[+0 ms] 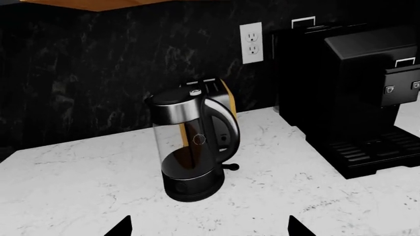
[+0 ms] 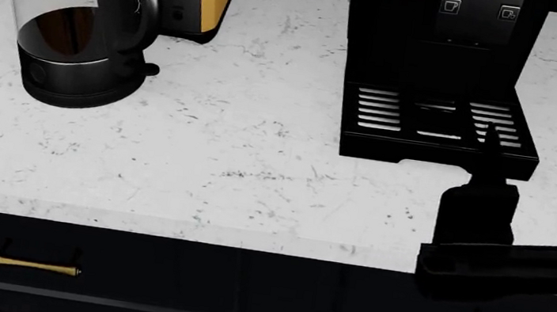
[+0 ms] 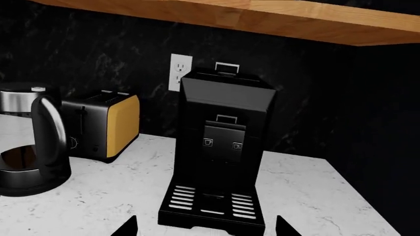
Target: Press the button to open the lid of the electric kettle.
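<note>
1. White marble-look countertop (image 2: 256,161) runs under a dark stone backsplash (image 1: 85,64) and a wooden shelf (image 3: 262,14).
2. Well to the left of the black coffee machine (image 2: 440,72) stands the electric kettle (image 1: 192,147), a tall clear-glass jug on a round black base with a thick curved black handle.
3. Its round brushed-steel lid (image 1: 174,105) looks closed, and the small round white button (image 1: 195,92) sits at the top of the handle beside that lid.
4. A black-and-orange toaster (image 3: 105,125) stands just behind the kettle, away from the coffee machine.
5. In the left wrist view, only two dark fingertips of the left gripper (image 1: 208,228) show, spread apart with nothing between them, well short of the kettle.
6. For the right gripper (image 3: 204,227), the fingertips likewise sit apart and empty, in front of the coffee machine's drip tray.
7. Risks, as I judge them: the button is small, so an off-centre approach could slip onto the steel lid or handle; a sideways push could tip or slide the kettle toward the toaster.
</note>
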You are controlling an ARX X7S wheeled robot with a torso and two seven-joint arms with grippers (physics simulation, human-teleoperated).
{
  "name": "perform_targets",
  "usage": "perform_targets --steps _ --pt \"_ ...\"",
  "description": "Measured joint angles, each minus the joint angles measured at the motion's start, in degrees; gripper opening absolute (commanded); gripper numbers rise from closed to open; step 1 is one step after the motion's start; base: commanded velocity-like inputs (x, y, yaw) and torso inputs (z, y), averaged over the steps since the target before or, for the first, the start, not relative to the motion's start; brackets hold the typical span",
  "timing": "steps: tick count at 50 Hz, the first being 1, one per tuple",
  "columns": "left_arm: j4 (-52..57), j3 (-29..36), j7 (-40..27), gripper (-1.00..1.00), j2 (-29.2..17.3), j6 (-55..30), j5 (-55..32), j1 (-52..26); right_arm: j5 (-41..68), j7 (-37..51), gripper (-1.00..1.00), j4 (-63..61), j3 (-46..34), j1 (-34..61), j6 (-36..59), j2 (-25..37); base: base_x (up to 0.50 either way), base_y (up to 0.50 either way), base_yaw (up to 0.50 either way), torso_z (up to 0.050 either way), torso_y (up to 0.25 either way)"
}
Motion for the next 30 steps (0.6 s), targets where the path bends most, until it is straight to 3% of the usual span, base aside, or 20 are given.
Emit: perform_targets --steps 17,30 --pt "-3.5 5.0 -1.2 1.0 -1.0 0.7 -2.8 -4.5 4.2 2.3 1.0 2.3 -4.0 2.5 -0.8 2.5 0.0 0.0 0.0 0.0 0.0" --pt "-4.3 6.3 -1.0 1.0 -1.6 1.1 -3.4 -5.2 3.3 1.5 1.0 3.4 -7.6 5.4 -0.2 1.4 0.24 0.0 0.0 0.0 0.0"
